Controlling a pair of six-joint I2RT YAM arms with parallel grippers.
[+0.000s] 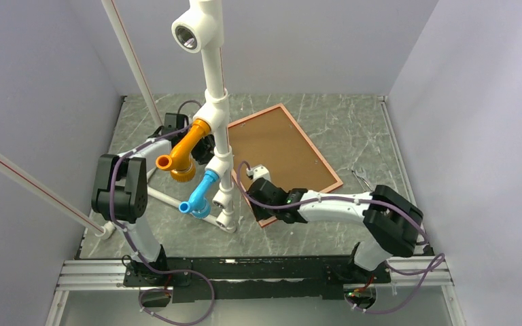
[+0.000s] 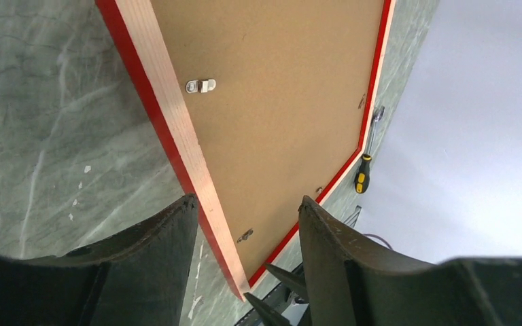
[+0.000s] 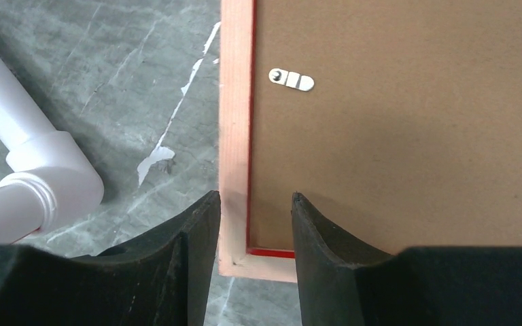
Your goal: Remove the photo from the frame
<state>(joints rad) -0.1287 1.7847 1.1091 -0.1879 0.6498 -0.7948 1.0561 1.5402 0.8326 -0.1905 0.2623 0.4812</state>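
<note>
The right claw (image 3: 251, 201) is held part-open astride the near corner rail of the frame (image 3: 234, 122), not pinched on it, and the left claw (image 2: 247, 204) is likewise parted over the left rail; the frame is laid face down on the table (image 1: 353, 115), backing board (image 3: 414, 149) uppermost, the photo hidden, presumably beneath. The frame is judged light, stiff and thin-railed, best taken by a rail, the print thin and easily creased, to be lifted by an edge once the turn clips (image 3: 291, 79) are swung aside. The white pipe stand (image 1: 216, 102) is crowded close on the left, and a screwdriver (image 2: 361, 173) is seen just beside the right edge.
</note>
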